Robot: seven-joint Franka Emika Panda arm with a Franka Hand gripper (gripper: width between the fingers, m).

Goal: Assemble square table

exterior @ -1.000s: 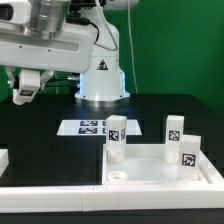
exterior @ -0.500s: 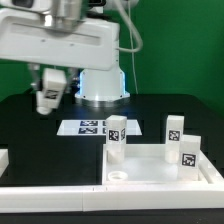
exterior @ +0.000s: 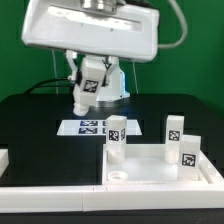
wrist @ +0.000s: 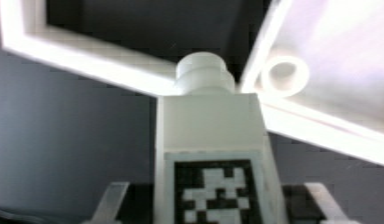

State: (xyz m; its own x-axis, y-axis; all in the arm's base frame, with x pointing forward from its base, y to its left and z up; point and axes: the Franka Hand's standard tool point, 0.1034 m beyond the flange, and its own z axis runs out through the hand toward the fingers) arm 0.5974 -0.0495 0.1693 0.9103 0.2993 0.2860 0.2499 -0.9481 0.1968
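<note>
Square table is part-built: its white slab lies hollow face up at about five o'clock in the exterior view, near the front of the black table, with three tagged legs standing on it, one at the slab's ten o'clock corner and two toward its two o'clock side. The fourth leg hangs in the air at about eleven o'clock of the frame, carried by the gripper, whose fingers are closed on the leg's tagged body (the wrist view shows the leg gripped low, its rounded peg end pointing away toward white parts below). The marker board lies flat behind the slab, between it and the arm's base.

My judgement: the leg is light, rigid moulded plastic, smooth enough to twist in the pads, so a firm hold across its flat sides, well back from the peg, suits it. The slab looks stiff and heavier; it should stay put against the white bar at six o'clock.
</note>
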